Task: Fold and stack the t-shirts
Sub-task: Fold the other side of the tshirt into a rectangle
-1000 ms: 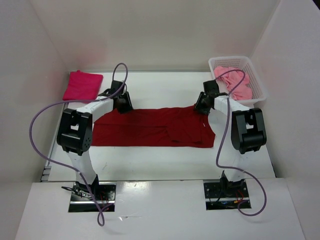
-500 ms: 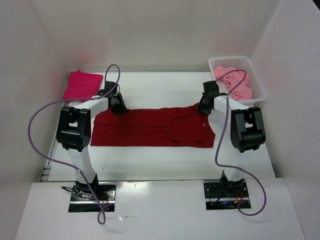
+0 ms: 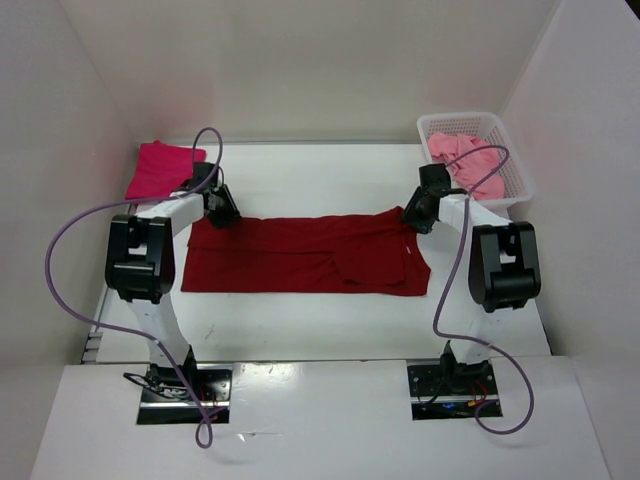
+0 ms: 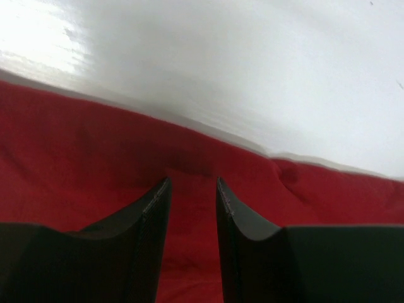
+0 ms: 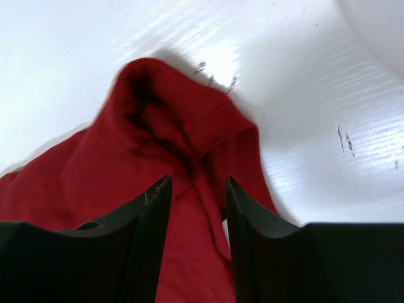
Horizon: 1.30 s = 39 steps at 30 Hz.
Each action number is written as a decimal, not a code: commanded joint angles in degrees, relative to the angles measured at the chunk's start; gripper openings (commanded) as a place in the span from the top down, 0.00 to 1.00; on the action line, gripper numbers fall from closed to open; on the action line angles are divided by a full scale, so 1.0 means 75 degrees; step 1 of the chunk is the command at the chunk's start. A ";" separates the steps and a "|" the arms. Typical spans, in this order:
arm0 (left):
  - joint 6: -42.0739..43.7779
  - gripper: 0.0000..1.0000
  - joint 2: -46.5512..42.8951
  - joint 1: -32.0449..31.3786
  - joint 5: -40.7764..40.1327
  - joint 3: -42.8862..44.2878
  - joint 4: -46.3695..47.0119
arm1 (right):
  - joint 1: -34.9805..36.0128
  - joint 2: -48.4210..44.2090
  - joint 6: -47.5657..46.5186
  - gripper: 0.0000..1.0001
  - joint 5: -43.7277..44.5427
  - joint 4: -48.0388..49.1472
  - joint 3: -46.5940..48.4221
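A dark red t-shirt (image 3: 300,255) lies spread as a long strip across the middle of the table. My left gripper (image 3: 222,207) is at its far left corner. In the left wrist view that gripper (image 4: 192,183) is open, low over the red cloth (image 4: 95,145) near its far edge, with nothing between the fingers. My right gripper (image 3: 415,215) is at the far right corner. In its wrist view it (image 5: 196,180) is open, just short of a bunched fold of red cloth (image 5: 158,113). A crimson-pink t-shirt (image 3: 163,168) lies folded at the back left. A light pink t-shirt (image 3: 468,162) is crumpled in the basket.
The white mesh basket (image 3: 470,117) stands at the back right corner, close to the right arm's wrist. White walls enclose the table on the left, back and right. Purple cables loop off both arms.
My left gripper has slid left along the shirt's far edge. My right gripper has shifted a little to the right.
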 commanded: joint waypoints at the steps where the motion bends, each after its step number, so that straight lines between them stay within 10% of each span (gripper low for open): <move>1: -0.0131 0.58 -0.0693 -0.0021 0.0348 -0.0172 0.0216 | -0.0036 -0.1177 -0.0132 0.55 -0.0209 -0.0212 0.0082; 8: 0.0126 0.58 -0.1128 -0.0804 0.0385 -0.0349 0.0065 | 0.1855 -0.2492 -0.0134 1.00 -0.1241 -0.0553 -0.1020; 11: 0.0325 0.63 -0.1128 -0.1484 0.0292 -0.0091 -0.0158 | 0.3425 -0.2492 0.0181 0.96 -0.1394 -0.0553 -0.1219; 16: 0.0478 0.69 -0.1338 -0.1884 0.0361 -0.0090 -0.0451 | 0.4452 -0.2154 0.0476 0.52 -0.1054 -0.0483 -0.1290; 39: 0.0478 0.69 -0.1890 -0.1884 0.0759 -0.1286 -0.0452 | 0.5038 -0.1624 0.0559 0.67 0.0400 -0.1022 -0.0517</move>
